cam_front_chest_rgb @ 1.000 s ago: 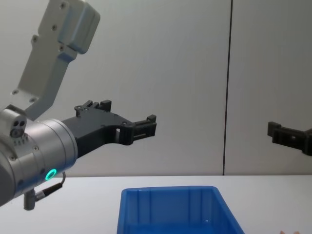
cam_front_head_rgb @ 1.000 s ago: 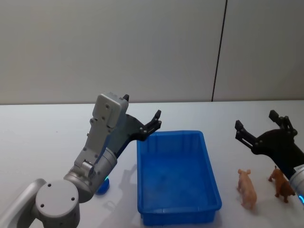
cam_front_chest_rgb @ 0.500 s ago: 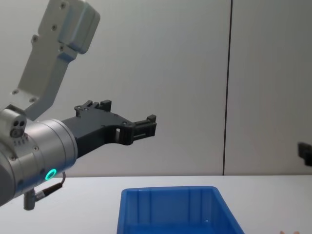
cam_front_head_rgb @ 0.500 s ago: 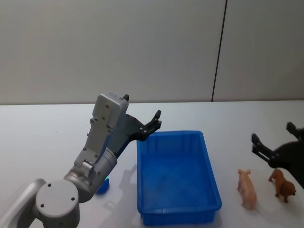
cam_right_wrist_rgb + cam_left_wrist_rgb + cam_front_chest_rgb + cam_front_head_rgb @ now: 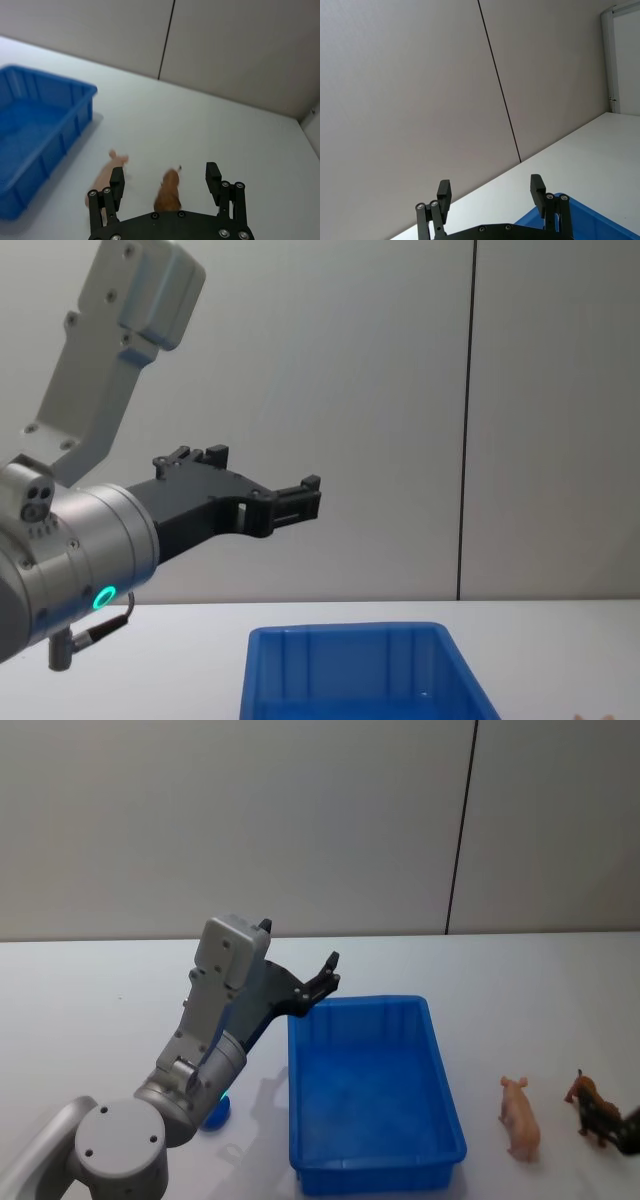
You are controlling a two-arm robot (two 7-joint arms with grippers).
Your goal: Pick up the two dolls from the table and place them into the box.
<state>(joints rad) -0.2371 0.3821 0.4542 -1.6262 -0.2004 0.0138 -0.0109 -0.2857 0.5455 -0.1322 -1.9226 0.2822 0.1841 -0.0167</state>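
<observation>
A pale pink pig doll (image 5: 520,1118) and a brown four-legged doll (image 5: 592,1105) stand on the white table (image 5: 100,1010), right of the blue box (image 5: 441,1070). In the right wrist view my right gripper (image 5: 165,178) is open above the table. The brown doll (image 5: 168,192) shows between its fingers and the pig (image 5: 106,173) just outside one finger. My left gripper (image 5: 322,978) hangs open in the air over the box's far left corner, holding nothing. It also appears in the left wrist view (image 5: 490,191) and the chest view (image 5: 292,502). The box (image 5: 350,665) holds nothing.
A small blue round object (image 5: 214,1114) sits on the table left of the box, partly hidden by my left arm. A grey wall with a dark vertical seam (image 5: 460,830) rises behind the table. Bare tabletop lies beyond the box and around the dolls.
My right gripper has pulled back to the right and down, leaving the chest view and sliding to the head view's lower right corner. The left arm and both dolls have not moved.
</observation>
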